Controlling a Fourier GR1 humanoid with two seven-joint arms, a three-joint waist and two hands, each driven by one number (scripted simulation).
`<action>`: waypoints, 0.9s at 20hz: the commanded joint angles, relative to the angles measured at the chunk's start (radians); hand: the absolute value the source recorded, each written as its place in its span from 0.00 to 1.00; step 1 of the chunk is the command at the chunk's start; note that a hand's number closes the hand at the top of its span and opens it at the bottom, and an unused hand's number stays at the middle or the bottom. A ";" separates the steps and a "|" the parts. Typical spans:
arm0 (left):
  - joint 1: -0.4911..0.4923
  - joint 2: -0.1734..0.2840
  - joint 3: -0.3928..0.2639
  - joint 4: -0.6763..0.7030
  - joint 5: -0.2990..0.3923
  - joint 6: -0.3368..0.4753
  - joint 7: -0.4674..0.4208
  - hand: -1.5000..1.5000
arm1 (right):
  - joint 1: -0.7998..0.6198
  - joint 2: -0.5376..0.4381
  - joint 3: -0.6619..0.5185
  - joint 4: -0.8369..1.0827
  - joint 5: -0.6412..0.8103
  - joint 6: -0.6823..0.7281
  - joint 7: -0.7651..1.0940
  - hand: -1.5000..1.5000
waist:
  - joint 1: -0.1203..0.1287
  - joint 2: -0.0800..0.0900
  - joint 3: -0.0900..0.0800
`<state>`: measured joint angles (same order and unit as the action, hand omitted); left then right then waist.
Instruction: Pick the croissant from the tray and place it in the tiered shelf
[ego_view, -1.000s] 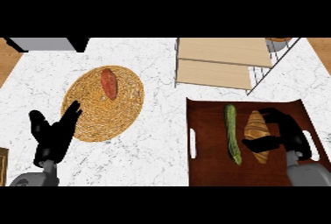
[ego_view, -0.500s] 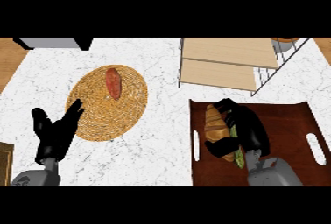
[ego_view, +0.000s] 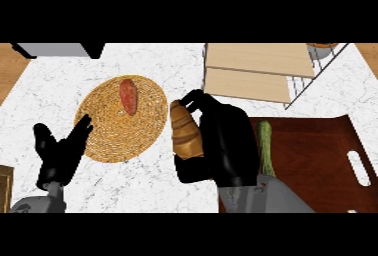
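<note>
Here, croissant (ego_view: 185, 131) gripped in right hand (ego_view: 220, 145), left of tray (ego_view: 325, 165)

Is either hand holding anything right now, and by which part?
The right hand holds the croissant, fingers at its far end and thumb at its near end. The left hand is open and holds nothing.

Both my hands are plain black, with slender jointed fingers and a thumb; my left hand (ego_view: 59, 155) is the narrower shape, my right hand (ego_view: 225, 145) a broad, glossy black bulk. Each joins a smooth grey forearm, rounded like a sleeve. At my right wrist, small reddish marks sit where black meets grey.
</note>
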<state>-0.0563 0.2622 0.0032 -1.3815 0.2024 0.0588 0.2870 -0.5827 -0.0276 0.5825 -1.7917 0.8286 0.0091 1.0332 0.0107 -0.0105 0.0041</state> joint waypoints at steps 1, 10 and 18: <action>0.040 -0.049 -0.034 0.015 -0.027 0.024 -0.016 0.50 | -0.174 0.026 0.006 -0.073 0.079 0.051 0.236 1.00 | -0.006 0.003 -0.006; 0.026 -0.017 0.014 0.064 -0.004 -0.016 -0.028 0.50 | -0.426 -0.002 -0.295 -0.149 0.006 0.310 0.304 1.00 | -0.029 0.002 -0.006; -0.003 -0.036 0.006 0.040 -0.013 -0.003 -0.001 0.50 | -0.675 -0.095 -0.569 0.127 -0.047 0.318 0.186 1.00 | -0.011 0.008 -0.006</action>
<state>-0.0454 0.2442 0.0161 -1.3847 0.1837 0.0623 0.2673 -1.1237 -0.0815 0.1165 -1.7607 0.8010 0.2285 1.1013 -0.0017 -0.0090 0.0059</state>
